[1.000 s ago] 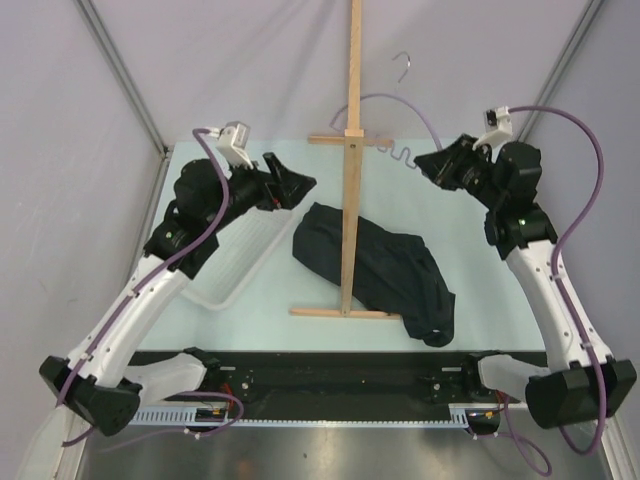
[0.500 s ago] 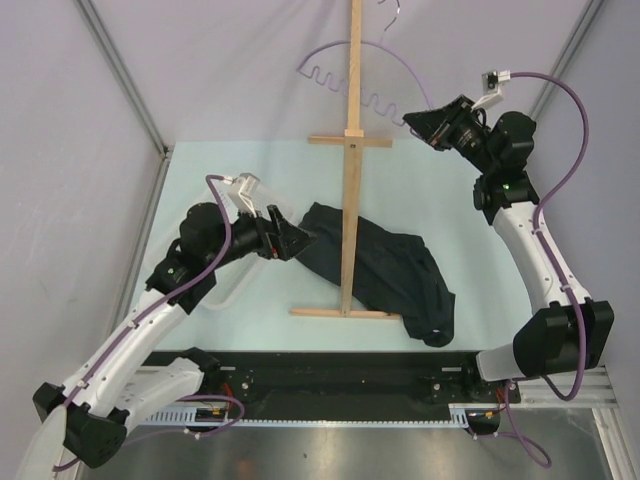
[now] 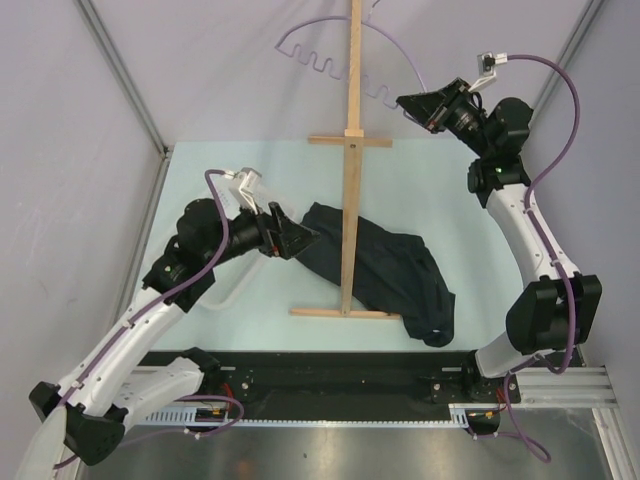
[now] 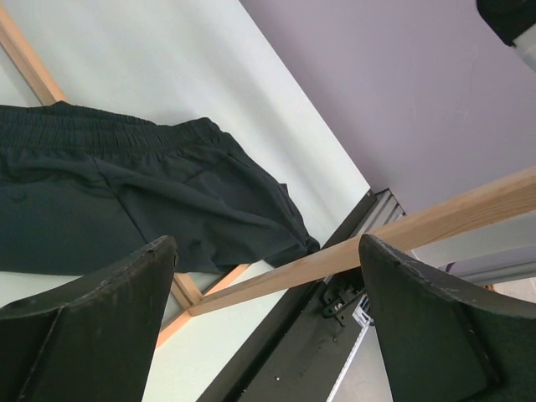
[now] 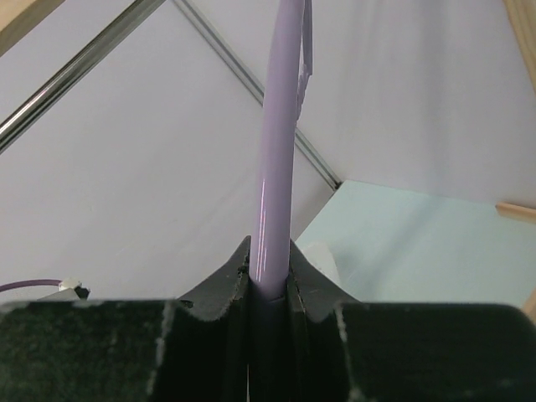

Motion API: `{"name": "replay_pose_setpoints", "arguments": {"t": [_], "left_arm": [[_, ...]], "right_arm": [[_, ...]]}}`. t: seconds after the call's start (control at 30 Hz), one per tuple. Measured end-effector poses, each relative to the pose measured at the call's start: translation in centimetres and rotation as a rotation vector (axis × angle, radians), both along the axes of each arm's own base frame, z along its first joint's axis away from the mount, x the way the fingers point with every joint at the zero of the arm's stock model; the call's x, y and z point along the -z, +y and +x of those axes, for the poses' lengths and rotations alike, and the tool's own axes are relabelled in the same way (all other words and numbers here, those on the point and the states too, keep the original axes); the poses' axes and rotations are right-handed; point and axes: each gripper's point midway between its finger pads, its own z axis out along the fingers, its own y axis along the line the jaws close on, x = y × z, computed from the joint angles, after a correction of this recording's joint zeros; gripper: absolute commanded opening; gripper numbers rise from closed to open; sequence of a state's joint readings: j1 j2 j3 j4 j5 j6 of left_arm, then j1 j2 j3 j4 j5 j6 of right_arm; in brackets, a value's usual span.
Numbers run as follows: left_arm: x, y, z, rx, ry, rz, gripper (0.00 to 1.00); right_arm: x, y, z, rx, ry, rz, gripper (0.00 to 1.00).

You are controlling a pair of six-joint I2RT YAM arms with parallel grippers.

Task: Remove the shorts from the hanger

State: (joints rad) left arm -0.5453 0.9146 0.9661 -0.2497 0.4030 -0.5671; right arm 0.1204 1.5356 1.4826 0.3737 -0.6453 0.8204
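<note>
Right claw [image 3: 408, 103] pinches the hanger [image 5: 278, 151], plainest in its wrist view; left claw [image 4: 266, 247] gapes seemingly beside shorts [image 4: 126, 193].

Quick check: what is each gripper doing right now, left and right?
Left gripper: open, holding nothing, fingers spread with the shorts beyond them.
Right gripper: closed on the lilac wire hanger.

A pale green table [image 3: 420, 200] is enclosed by lilac fabric walls [image 3: 220, 70], which are framed by 2 grey metal poles [image 3: 120, 75]. A wooden stand [image 3: 351, 180] is set on the table, and everything is evenly lit.
</note>
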Motion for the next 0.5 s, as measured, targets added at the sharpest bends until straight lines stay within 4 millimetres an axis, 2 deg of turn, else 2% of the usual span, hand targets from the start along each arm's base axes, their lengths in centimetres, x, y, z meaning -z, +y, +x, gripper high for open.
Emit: {"name": "replay_pose_setpoints", "arguments": {"t": [0.5], "left_arm": [[0.0, -0.6, -0.3, 0.007, -0.001, 0.005, 0.94]], "right_arm": [[2.4, 1.4, 1.9, -0.094, 0.048, -0.018, 0.00]]}}
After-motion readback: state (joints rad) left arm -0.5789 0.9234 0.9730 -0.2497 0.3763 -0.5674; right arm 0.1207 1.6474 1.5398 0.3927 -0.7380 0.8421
